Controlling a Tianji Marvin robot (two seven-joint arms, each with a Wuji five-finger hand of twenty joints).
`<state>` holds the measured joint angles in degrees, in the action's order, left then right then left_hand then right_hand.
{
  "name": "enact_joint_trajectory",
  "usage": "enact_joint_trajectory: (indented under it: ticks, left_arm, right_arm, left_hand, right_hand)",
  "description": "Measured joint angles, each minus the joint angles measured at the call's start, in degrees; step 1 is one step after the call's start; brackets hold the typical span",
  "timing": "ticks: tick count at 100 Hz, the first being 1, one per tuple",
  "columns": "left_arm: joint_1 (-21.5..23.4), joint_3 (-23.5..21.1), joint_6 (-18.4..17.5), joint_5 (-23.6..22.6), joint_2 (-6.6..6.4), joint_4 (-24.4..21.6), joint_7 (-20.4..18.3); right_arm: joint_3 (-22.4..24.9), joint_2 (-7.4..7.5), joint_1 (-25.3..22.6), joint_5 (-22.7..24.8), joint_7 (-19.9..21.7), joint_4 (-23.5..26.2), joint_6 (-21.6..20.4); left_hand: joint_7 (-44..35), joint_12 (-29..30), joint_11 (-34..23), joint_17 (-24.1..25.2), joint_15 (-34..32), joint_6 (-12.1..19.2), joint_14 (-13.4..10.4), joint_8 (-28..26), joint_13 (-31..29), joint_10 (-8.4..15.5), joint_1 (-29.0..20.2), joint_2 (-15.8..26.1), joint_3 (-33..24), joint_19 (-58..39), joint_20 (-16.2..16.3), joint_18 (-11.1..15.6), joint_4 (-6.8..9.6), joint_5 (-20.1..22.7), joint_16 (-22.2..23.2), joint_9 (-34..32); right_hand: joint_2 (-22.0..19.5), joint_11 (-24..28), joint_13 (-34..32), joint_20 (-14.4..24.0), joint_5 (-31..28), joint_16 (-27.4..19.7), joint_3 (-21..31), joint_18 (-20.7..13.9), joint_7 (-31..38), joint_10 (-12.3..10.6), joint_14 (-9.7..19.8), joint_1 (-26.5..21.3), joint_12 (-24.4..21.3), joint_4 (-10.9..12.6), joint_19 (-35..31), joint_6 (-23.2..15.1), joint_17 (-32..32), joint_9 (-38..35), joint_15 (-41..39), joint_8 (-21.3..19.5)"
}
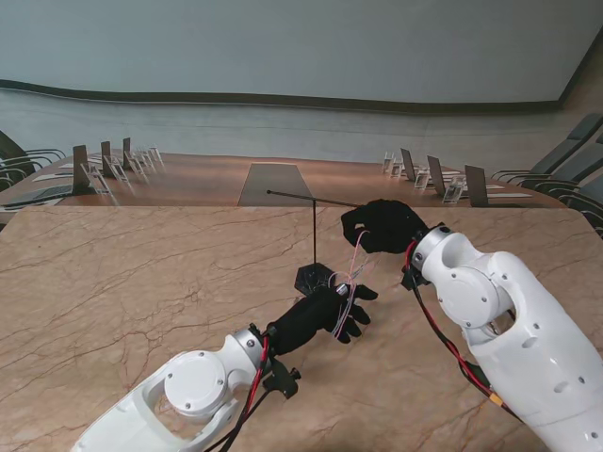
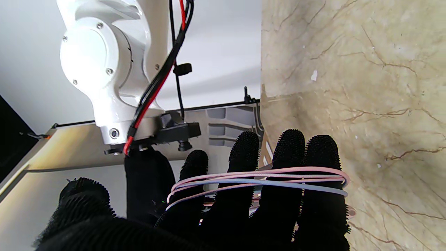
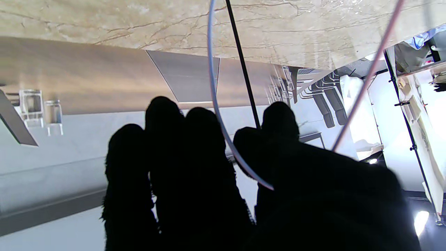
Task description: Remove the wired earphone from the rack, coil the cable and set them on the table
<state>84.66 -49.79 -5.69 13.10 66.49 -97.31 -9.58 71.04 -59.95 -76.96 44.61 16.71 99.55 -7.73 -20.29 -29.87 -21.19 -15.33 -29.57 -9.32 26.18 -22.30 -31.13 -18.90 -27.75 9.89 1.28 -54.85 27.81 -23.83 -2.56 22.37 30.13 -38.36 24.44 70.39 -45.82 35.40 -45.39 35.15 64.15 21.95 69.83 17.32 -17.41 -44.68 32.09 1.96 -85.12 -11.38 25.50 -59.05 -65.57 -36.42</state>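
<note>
Earbuds and plug of the earphone cable (image 2: 258,181): not distinguishable in any view. Cable loops behind the left hand fingers (image 2: 278,195): hidden. Left hand (image 1: 325,311) palm side: cut off by the wrist view's edge. Right hand (image 1: 382,226) grip on the cable: concealed by the black fingers (image 3: 195,164), silhouetted without detail. Rack (image 1: 314,273) pole beyond the right fingertips: partly covered. Cable strands (image 1: 350,278) between the hands: too thin to count from the stand.
</note>
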Motion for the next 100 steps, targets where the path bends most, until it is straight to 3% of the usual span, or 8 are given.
enact_joint_trajectory:
  ticks: [37, 67, 100]
  left_arm:
    - [-1.20, 0.32, 0.77, -0.48, 0.43, 1.71, 0.26]
    - [-1.85, 0.28, 1.40, -0.97, 0.72, 2.69, 1.05]
    - [-2.39, 0.31, 1.45, -1.68, 0.94, 3.01, 1.78]
  right_arm:
    - [3.44, 0.54, -2.47, -0.01, 2.80, 5.22, -3.45]
    - [6.83, 1.16, -6.17, 0.59, 6.31, 11.97, -6.06]
    - [10.78, 1.81, -11.70, 0.54, 9.87, 18.96, -7.81]
  left_hand:
    - [0.00, 0.57, 0.70, 1.71, 0.22, 0.00, 0.00, -0.01, 0.59, 0.00, 0.01, 0.00, -0.01, 0.04, 0.00, 0.02, 0.00, 0.00, -1.11, 0.00]
    - [0.00, 0.63, 1.36, 2.59, 0.33, 0.00, 0.00, -0.01, 2.02, 0.00, 0.01, 0.00, -0.01, 0.61, 0.00, 0.02, 0.00, 0.00, -1.30, 0.01]
    - [0.00, 0.65, 1.39, 2.86, 0.33, 0.00, 0.00, -0.01, 2.02, 0.00, 0.01, 0.00, -0.01, 0.61, 0.00, 0.10, 0.00, 0.07, -1.30, 0.01]
  right_hand:
    - [1.77, 0.05, -2.23, 0.46, -0.95, 0.00, 2.84, 0.56, 0.14, -0.41, 0.07, 1.27, 0.02, 0.00, -0.23, -0.44, 2.27, -2.18, -0.01, 1.27]
    - [7.41, -0.03, -6.82, 0.58, -5.17, 0.01, 10.16, 2.88, 0.17, -0.99, -0.25, 3.34, 0.67, 0.00, -1.37, -0.20, 6.74, -6.96, -0.07, 2.86]
    - [10.81, -0.11, -9.14, 0.60, -8.02, 0.01, 13.45, 4.36, -1.20, -1.39, -0.50, 3.96, 1.46, 0.00, -2.30, 0.50, 9.03, -9.37, -0.58, 3.16]
